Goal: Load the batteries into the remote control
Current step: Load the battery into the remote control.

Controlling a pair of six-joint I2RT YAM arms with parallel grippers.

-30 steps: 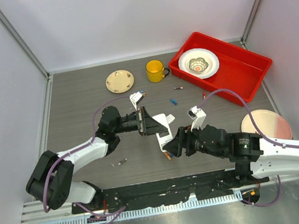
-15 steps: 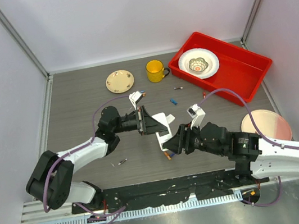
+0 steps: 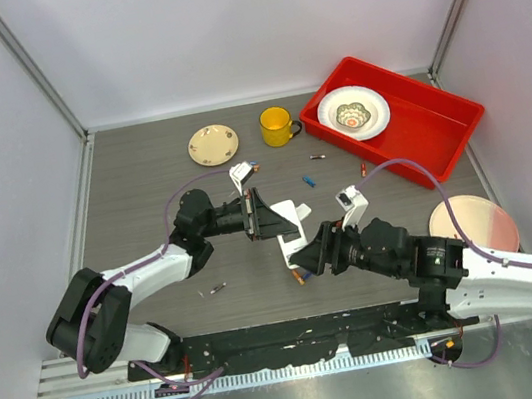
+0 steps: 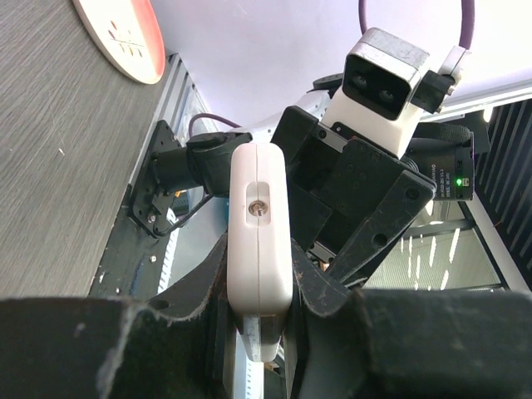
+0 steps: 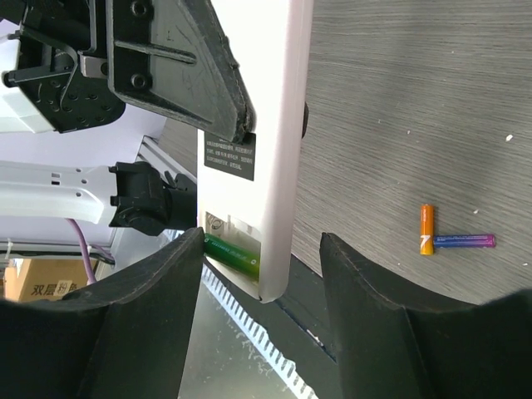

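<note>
The left tool (image 3: 270, 221) is clenched on the remote control (image 3: 291, 221), holding the slim white handset flat over the middle of the counter (image 3: 144, 198). Its black fingers hide the handset's left side from above. The right tool (image 3: 300, 255) meets it from the right and is released. Its fingers (image 5: 141, 324) are spread to either side of the handset's near end, which they cover in the top view. A green battery (image 5: 233, 252) lies in the open compartment at that end, just beside one finger, and I cannot tell whether they touch. The other finger stands clear of the casing.

On the counter past the handset, an orange battery (image 5: 426, 240) and a blue-purple battery (image 5: 464, 241) lie touching in a T. A silver cell (image 3: 218, 289) lies near left, well apart. A blue cell (image 3: 309, 181) lies just beyond the handset.

Far back stand a floral saucer (image 3: 213, 144) and a yellow mug (image 3: 276, 125). A red tray (image 3: 438, 132) at far right holds a white bowl (image 3: 353, 112). A pink plate (image 3: 470, 218) lies at the right, its near edge under the right arm
</note>
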